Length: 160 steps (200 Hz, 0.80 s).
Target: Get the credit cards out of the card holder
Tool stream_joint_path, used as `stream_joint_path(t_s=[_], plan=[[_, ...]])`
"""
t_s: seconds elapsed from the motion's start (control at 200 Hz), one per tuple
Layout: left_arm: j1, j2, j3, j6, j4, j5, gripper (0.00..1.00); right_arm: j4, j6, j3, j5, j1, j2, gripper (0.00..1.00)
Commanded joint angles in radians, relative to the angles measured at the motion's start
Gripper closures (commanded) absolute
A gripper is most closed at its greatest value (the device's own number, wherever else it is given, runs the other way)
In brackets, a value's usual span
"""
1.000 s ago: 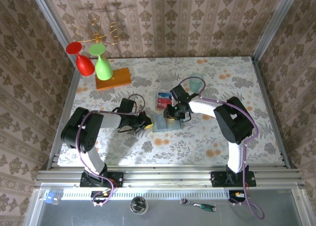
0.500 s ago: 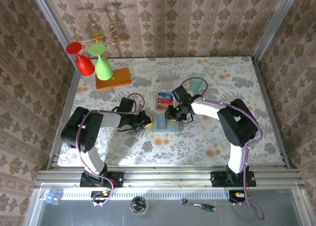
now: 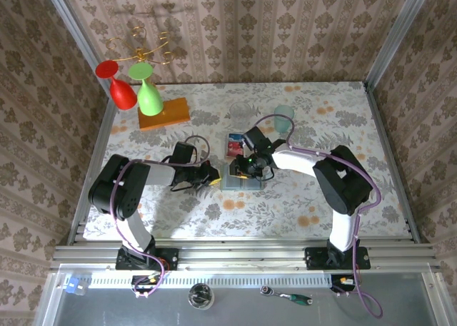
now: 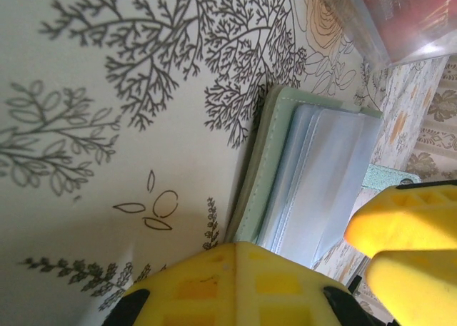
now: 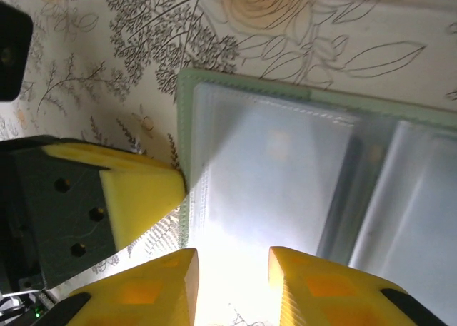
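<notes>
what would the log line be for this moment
left gripper: shut on card holder edge | right gripper: open above it | credit cards: on table

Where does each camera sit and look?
Top external: above, behind the arms, looking down on the table; both arms, left gripper and right gripper show.
Left wrist: left arm, low, looking along the edge of the card holder; its yellow fingers show.
Right wrist: right arm, looking down onto the card holder; its fingers show.
Shared: every view sees the card holder.
</notes>
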Motion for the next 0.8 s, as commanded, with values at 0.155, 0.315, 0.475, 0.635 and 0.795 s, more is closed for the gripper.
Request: stream_joint_path(t_s=[0.155, 0.315, 0.475, 0.635, 0.795], plan=[[-0.037, -0.027, -0.053, -0.024, -0.018, -0.02, 0.94, 0.014, 0.024, 0.027, -0.027, 0.01, 0.024, 0.65], [-0.043, -0.043, -0.067, -0.034, -0.011, -0.026, 0.94, 0.013, 0.026, 0.037, -0.039, 0.01, 0.045, 0.66], [-0.043, -0.035, -0.069, -0.033, -0.01, -0.029, 0.94, -0.018, 0.025, 0.039, -0.017, 0.01, 0.046, 0.66], [-0.043, -0.03, -0.063, -0.032, -0.008, -0.029, 0.94, -0.035, 0.019, 0.031, -0.016, 0.01, 0.038, 0.66], [-0.043, -0.024, -0.058, -0.031, -0.01, -0.028, 0.94, -0.036, 0.014, 0.023, -0.039, 0.01, 0.04, 0.66]])
